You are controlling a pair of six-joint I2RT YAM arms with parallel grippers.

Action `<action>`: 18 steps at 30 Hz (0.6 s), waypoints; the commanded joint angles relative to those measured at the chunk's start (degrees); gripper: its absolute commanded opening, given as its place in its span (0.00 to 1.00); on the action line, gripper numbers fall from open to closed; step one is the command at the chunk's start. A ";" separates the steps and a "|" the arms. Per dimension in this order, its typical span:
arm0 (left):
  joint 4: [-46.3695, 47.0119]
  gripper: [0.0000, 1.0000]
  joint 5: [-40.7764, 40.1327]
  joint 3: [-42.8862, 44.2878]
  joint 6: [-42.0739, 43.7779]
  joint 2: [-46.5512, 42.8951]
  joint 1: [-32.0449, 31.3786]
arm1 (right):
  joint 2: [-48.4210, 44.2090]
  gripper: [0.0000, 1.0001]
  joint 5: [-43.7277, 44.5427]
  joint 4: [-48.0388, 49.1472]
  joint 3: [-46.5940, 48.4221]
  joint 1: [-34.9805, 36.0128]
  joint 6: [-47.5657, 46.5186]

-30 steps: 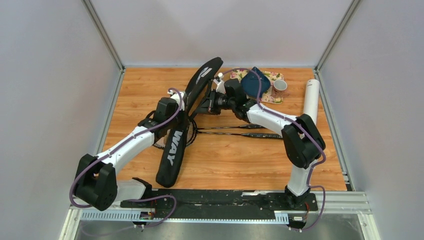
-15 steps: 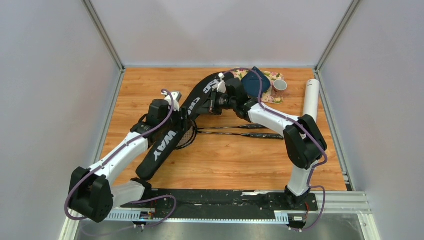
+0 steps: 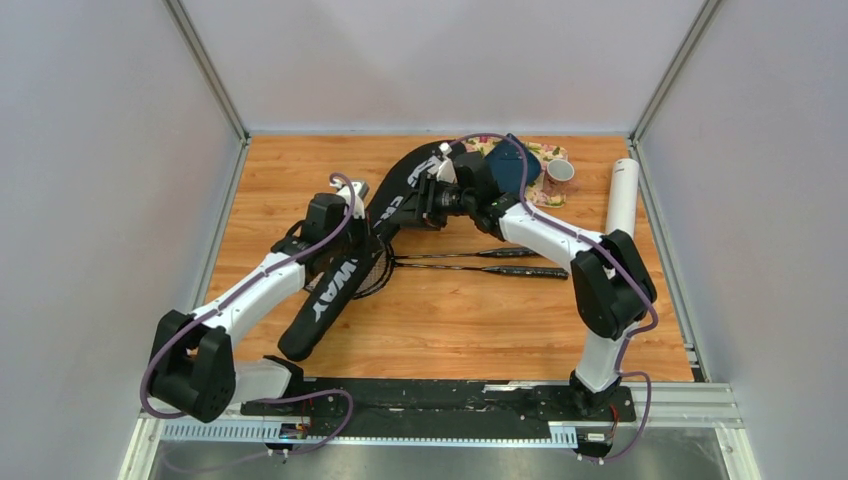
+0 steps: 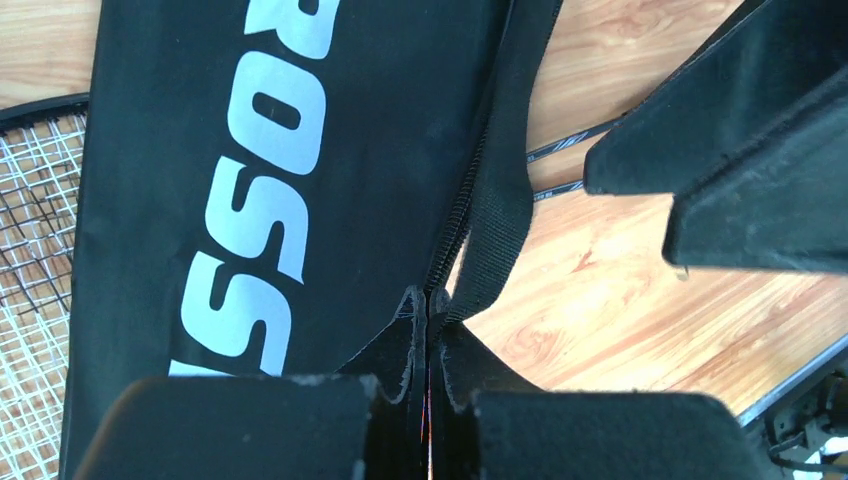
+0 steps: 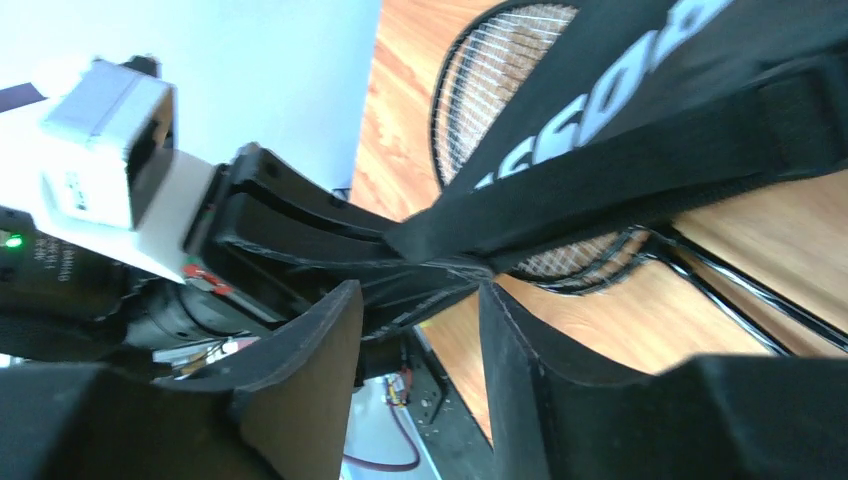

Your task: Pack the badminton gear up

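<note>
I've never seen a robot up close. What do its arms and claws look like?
The left arm and right arm are white tubes joined by chunky black joints, each with a purple cable looping along it. The left gripper and right gripper each have two flat black fingers with scuffed edges. A white boxy block sits on the left wrist.
</note>
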 commanded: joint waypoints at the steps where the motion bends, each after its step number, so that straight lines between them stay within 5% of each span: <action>1: 5.57 0.00 -0.36 -0.99 -5.20 -3.29 0.24 | -5.80 0.56 4.21 -6.17 -1.23 -2.04 -5.84; 8: 7.60 0.00 2.01 -1.09 -8.72 -3.56 0.24 | -12.57 0.61 9.40 -7.24 -8.61 -3.01 -4.27; 10: 7.51 0.00 2.71 -0.91 -8.81 -3.56 0.24 | -11.88 0.48 8.88 -4.96 -10.28 -3.63 -1.81; 18: 7.07 0.00 3.24 -1.09 -9.16 -4.08 0.24 | -2.91 0.35 6.15 -2.22 -3.35 -3.63 2.06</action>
